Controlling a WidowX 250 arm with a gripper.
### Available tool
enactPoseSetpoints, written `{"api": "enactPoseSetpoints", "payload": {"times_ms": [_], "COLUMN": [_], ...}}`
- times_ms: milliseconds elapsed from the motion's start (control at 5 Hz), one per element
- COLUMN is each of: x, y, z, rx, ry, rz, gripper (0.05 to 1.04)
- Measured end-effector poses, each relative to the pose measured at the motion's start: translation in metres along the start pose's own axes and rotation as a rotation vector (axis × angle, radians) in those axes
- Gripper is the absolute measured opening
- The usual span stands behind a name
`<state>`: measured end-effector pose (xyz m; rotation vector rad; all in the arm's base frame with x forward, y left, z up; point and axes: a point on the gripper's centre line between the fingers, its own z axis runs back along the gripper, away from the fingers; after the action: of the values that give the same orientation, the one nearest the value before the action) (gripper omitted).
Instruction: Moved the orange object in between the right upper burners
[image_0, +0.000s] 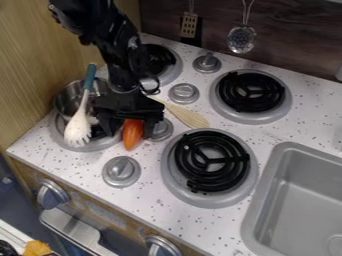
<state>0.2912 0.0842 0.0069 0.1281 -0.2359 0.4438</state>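
Orange object (133, 135) reads as light, stiff, smooth plastic: not fragile, but the taper could let it squirm out, so grip across the fat part, not the tip. Jaws look clamped on its upper end; it hangs point toward 6 o'clock, at about 4 o'clock from the steel pot (64, 102). Looks carrot-like: plain orange, rounded sides, narrowing to a blunt point.

At left, a pot (69, 98) sits on a burner (100, 145), a pasta spoon (78, 125) across it. The vegetable (132, 135) is between that burner and a knob (162, 131). A spatula (190, 117) lies behind the lower middle burner (175, 186); the sink (294, 185) is lower right.
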Motion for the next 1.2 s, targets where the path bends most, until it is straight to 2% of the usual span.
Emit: {"api": "enactPoseSetpoints", "payload": {"times_ms": [800,1000,1200], "x": [-0.0009,-0.0009,0.0075], "y": [0.0054,0.006,0.0046], "z": [-0.0083,-0.0094,-0.0103], "rx": [0.044,0.051,0.051], "ry": [0.005,0.003,-0.021], "rz": [0.05,0.056,0.143], "gripper": [0.998,0.951,0.69]}}
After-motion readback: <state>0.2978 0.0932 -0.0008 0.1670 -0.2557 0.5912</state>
